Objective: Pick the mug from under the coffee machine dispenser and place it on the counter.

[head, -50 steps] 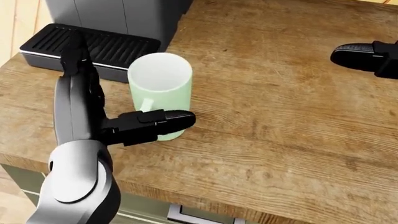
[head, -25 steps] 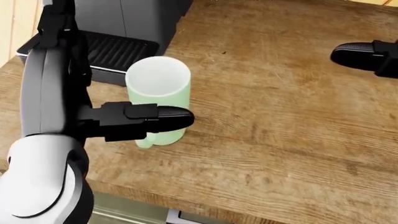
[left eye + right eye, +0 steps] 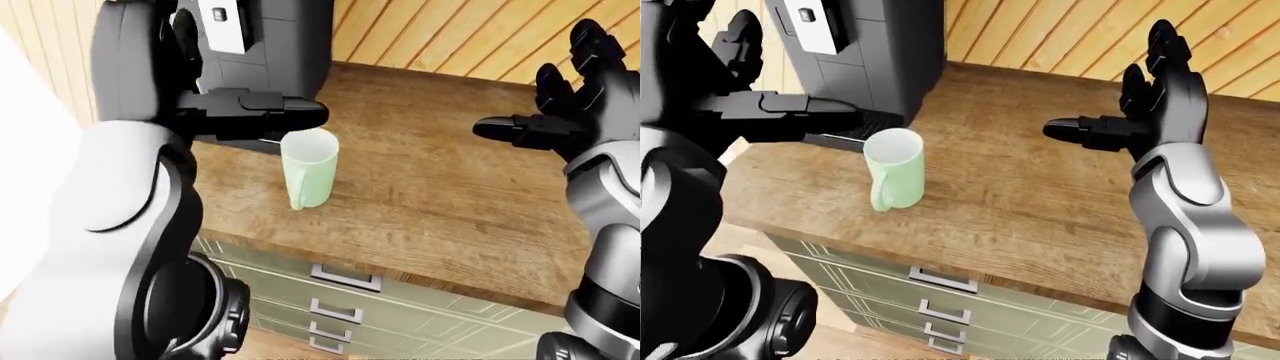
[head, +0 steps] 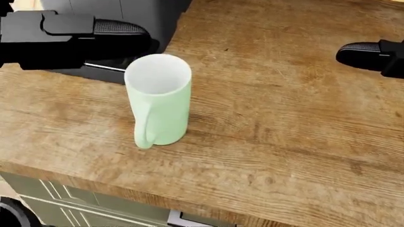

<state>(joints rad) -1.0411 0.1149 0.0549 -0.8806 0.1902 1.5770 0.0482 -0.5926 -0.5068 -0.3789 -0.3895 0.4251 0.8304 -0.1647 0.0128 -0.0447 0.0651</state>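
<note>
One smooth cylindrical mug point(image 4: 159, 98), grainy wooden counter point(image 4: 284, 123)

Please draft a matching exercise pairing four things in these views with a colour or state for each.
Things:
1. mug
2. coffee machine
3. counter
4. right hand

Descriptions:
a. brown wood grain
b. raised, fingers open, holding nothing
c. pale green, upright, standing free
d. dark grey, with a ribbed drip tray

Pairs: 1-c, 2-d, 3-a, 4-b
</note>
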